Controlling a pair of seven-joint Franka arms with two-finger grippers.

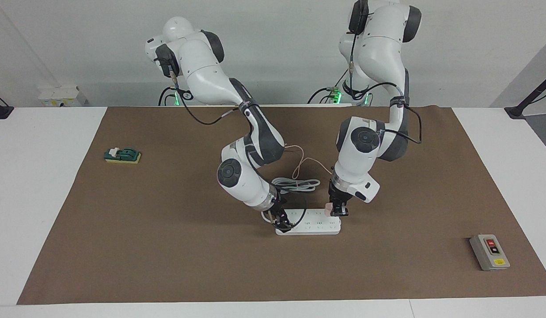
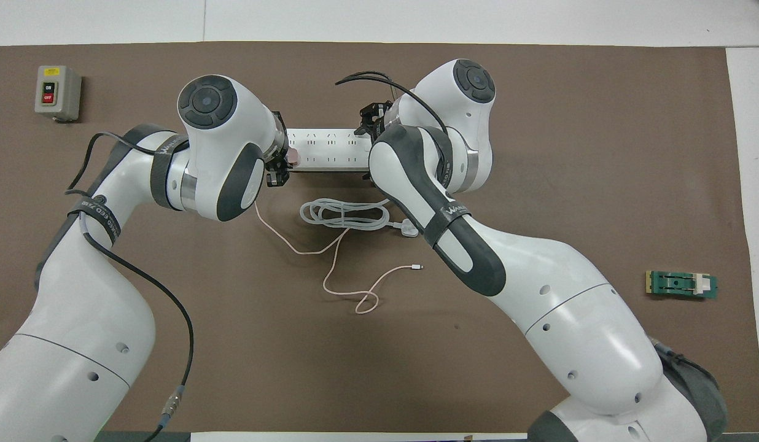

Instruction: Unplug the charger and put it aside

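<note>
The pale-pink charger is plugged into the white power strip at the end toward the left arm. My left gripper is down on it, fingers closed around the cube; it also shows in the overhead view beside the charger. The thin pink cable runs from the charger toward the robots and ends in a small white connector. My right gripper rests on the other end of the power strip; in the overhead view the right gripper is partly hidden by its arm.
The strip's thick white cord lies coiled just nearer the robots than the strip. A grey button box sits toward the left arm's end, farther from the robots. A green and yellow block lies toward the right arm's end.
</note>
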